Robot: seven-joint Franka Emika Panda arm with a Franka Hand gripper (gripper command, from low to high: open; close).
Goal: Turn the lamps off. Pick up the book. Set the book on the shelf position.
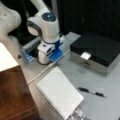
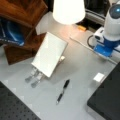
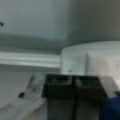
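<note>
Resting on a small stand on the grey table (image 1: 100,82), the book (image 1: 60,96) is lying clear of the gripper (image 3: 73,100), whose black fingers are pressing together on nothing in the wrist view. Open tabletop is bordering the book's long edges, with a pen (image 1: 91,92) lying near one. The lamp (image 2: 68,10) is glowing. The wooden shelf (image 1: 12,95) is standing just beside the book.

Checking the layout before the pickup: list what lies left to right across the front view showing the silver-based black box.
Wooden shelf → notebook → pen. Behind: robot arm → black box.
</note>
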